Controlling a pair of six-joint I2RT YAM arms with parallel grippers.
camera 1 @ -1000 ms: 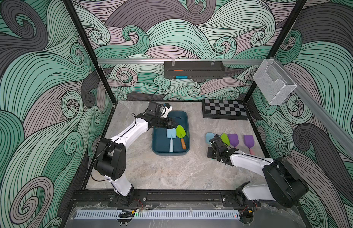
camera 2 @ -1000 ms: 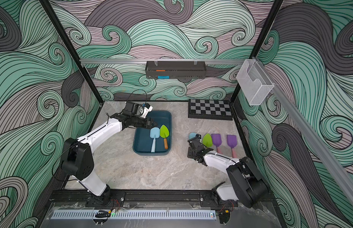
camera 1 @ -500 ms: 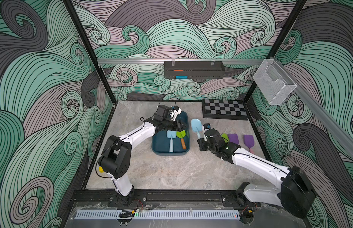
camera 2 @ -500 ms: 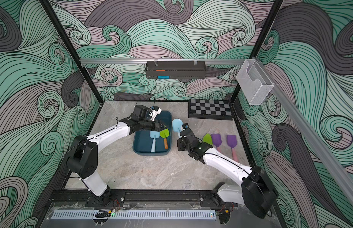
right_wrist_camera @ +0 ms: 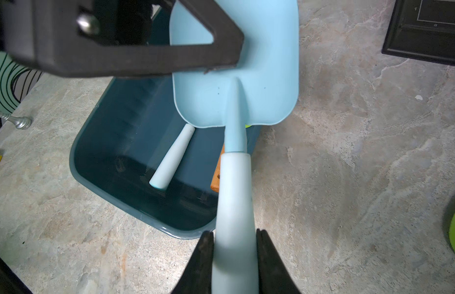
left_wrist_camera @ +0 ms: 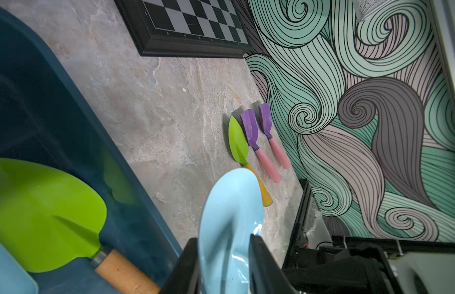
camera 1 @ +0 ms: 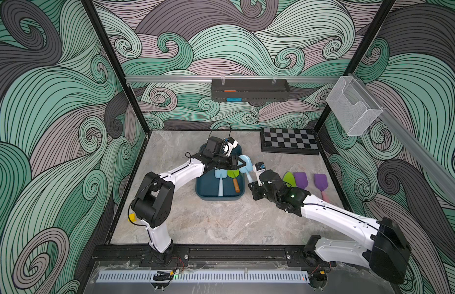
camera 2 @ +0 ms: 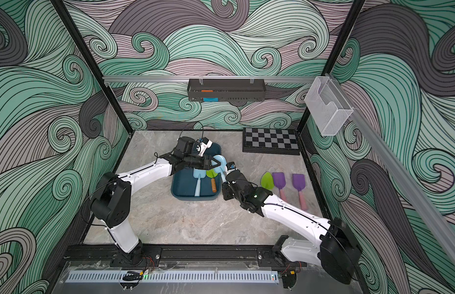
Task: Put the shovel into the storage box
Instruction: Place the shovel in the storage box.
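Marble counter [camera 1: 221,224]: a second ago the right gripper [right_wrist_camera: 234,239] sat low among the loose shovels [camera 1: 300,179]; now it clamps the blue shovel [camera 1: 247,164] by its handle, raised above the box's [camera 1: 206,185] right-hand rim. Left gripper [left_wrist_camera: 222,244], earlier over the box's far-left corner, has its fingers open around the blade. Two shovels [camera 1: 219,175] lie inside the box; chessboard [camera 1: 290,141] sits behind, well apart.

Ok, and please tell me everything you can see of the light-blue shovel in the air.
The light-blue shovel looks like smooth matte plastic: a rounded scoop blade with a raised middle rib, and a paler tapered handle. It hangs above the right rim of the storage box. The right gripper is shut on its handle; the left gripper has its fingers open around the blade.
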